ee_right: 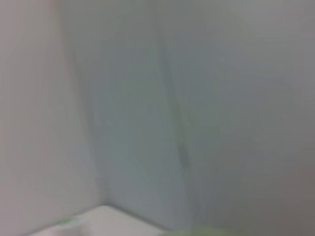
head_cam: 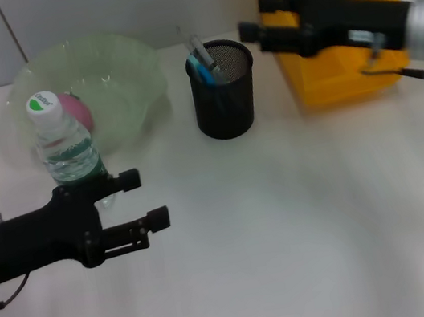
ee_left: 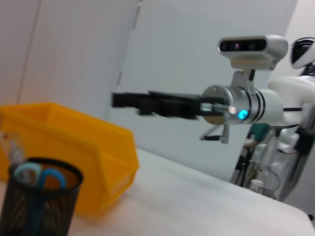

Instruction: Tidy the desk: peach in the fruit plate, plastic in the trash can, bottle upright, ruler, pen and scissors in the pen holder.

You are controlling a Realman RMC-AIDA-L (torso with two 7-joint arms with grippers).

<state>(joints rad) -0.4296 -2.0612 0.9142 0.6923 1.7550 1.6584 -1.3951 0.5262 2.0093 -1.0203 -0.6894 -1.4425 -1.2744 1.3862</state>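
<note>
A pink peach point(head_cam: 76, 109) lies in the pale green fruit plate point(head_cam: 129, 75) at the back left. In front of the plate the bottle point(head_cam: 63, 143) stands upright, white cap on top. My left gripper point(head_cam: 145, 198) is open just in front of the bottle's base, its fingers pointing right with nothing between them. The black mesh pen holder point(head_cam: 223, 95) holds blue-handled scissors point(ee_left: 40, 177) and slim grey items point(head_cam: 198, 48); I cannot tell ruler from pen. My right gripper point(head_cam: 258, 19) hovers open between the holder and the yellow trash can point(head_cam: 335, 65). The plastic bottle is in view.
The yellow trash can point(ee_left: 74, 147) stands at the back right beside the pen holder point(ee_left: 34, 206). White desk surface point(head_cam: 290, 235) stretches across the front and right. The right wrist view shows mostly a pale wall.
</note>
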